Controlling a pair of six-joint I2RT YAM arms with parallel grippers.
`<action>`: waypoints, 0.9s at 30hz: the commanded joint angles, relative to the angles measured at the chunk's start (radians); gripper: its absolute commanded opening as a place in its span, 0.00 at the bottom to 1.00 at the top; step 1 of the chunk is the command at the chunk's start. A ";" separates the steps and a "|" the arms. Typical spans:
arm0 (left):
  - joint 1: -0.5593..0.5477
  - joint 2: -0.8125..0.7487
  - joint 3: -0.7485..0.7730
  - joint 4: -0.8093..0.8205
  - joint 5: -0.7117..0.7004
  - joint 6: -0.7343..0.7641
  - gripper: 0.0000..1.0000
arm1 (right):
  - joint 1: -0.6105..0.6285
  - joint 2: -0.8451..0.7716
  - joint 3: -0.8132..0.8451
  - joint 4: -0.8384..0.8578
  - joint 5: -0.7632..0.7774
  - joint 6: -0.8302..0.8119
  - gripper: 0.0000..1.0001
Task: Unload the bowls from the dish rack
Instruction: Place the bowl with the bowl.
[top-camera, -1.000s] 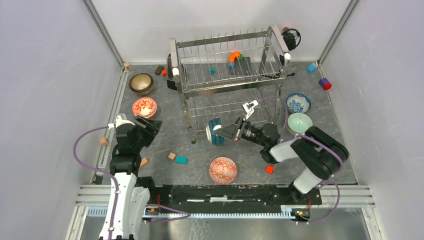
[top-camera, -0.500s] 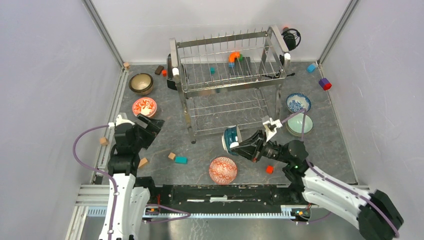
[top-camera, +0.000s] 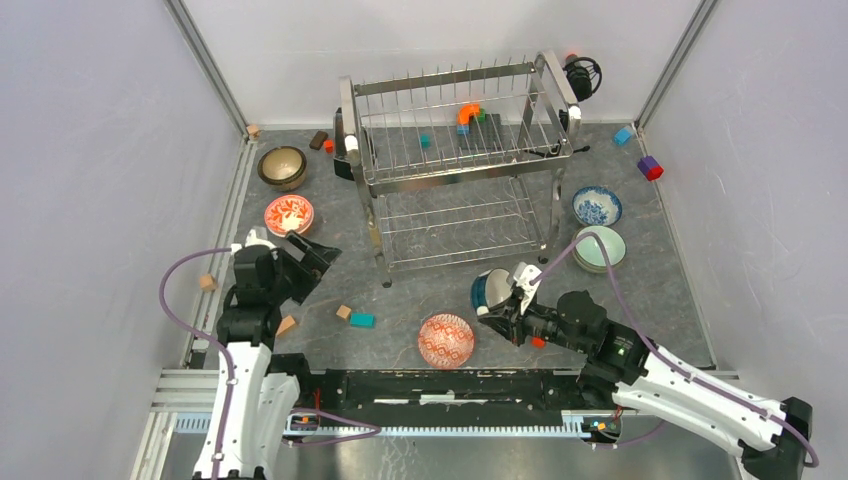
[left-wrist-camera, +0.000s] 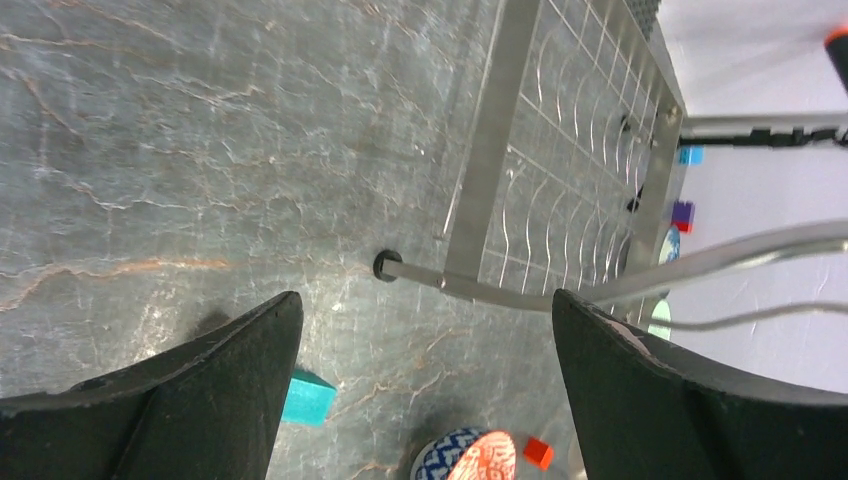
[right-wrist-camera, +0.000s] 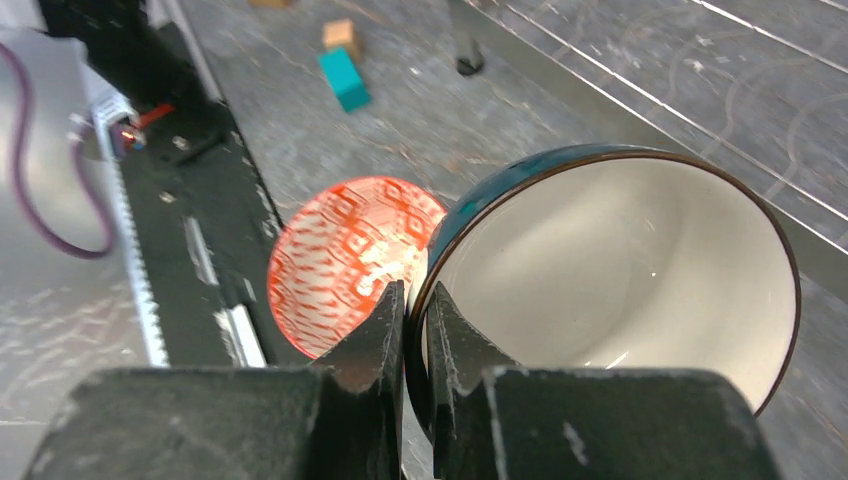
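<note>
The steel dish rack (top-camera: 455, 170) stands at the back middle; its lower tier holds nothing. My right gripper (top-camera: 508, 300) is shut on the rim of a teal bowl with a white inside and dark rim (right-wrist-camera: 620, 270), held tilted above the table in front of the rack, beside a red-patterned bowl (top-camera: 446, 340). One finger is inside the rim and one outside. My left gripper (top-camera: 318, 252) stands open over bare table left of the rack, holding nothing. On the table sit a brown-gold bowl (top-camera: 282, 165), a red-and-white bowl (top-camera: 289, 214), a blue-and-white bowl (top-camera: 597, 206) and a pale green bowl (top-camera: 600, 247).
An orange piece (top-camera: 467, 113) and small blocks lie on the table behind the rack. Loose blocks dot the table: teal (top-camera: 362, 320), tan (top-camera: 343, 312), red (top-camera: 538, 341), purple (top-camera: 650, 167). A rack leg (left-wrist-camera: 490, 150) is just ahead of my left gripper. Black rail along the near edge.
My right arm has drawn the teal bowl out from the rack's lower tier toward the near right. My left gripper has opened wider and shifted slightly right.
</note>
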 joint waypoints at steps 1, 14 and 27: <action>-0.054 -0.044 0.066 -0.021 0.055 0.121 1.00 | 0.051 -0.006 0.116 -0.043 0.173 -0.124 0.00; -0.215 -0.243 0.118 -0.113 0.060 0.173 1.00 | 0.430 0.376 0.342 -0.028 0.591 -0.359 0.00; -0.279 -0.256 0.187 -0.171 0.169 0.221 1.00 | 0.591 0.765 0.668 -0.157 0.574 -0.645 0.00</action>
